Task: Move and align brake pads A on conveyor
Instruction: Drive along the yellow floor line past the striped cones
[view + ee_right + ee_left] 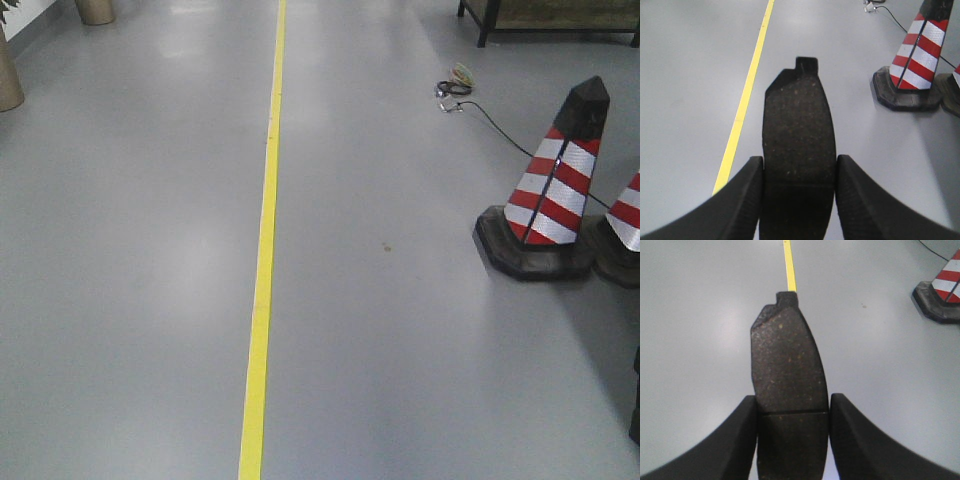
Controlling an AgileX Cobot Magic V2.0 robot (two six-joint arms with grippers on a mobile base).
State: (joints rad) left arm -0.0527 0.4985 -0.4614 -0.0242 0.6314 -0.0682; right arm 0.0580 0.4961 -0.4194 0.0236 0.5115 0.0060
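Item 1, exterior front view: grey floor (120, 250) with a yellow line (262, 270) running away from the camera. A red-and-white striped traffic cone (555, 190) stands on a black base at the right, a second cone (628, 215) is cut by the frame edge beside it, and a black cable (500, 130) trails behind them. This view shows neither arm nor any pad; those appear in the wrist views only. Item 2, left wrist view: the left hand (792, 405) is closed onto the first brake pad (789, 360), one black finger pressed against each long edge. The jaws are parted only by the pad's width. The speckled dark friction face is toward the camera, with the centre groove crossing it at finger level. The far end, with a small square tab, projects past the fingertips over the floor and the yellow line. Item 3, right wrist view: the right hand (799, 165) grips the second brake pad (797, 130) the same way, tab end forward, the yellow line to its left and the traffic cone to its right.
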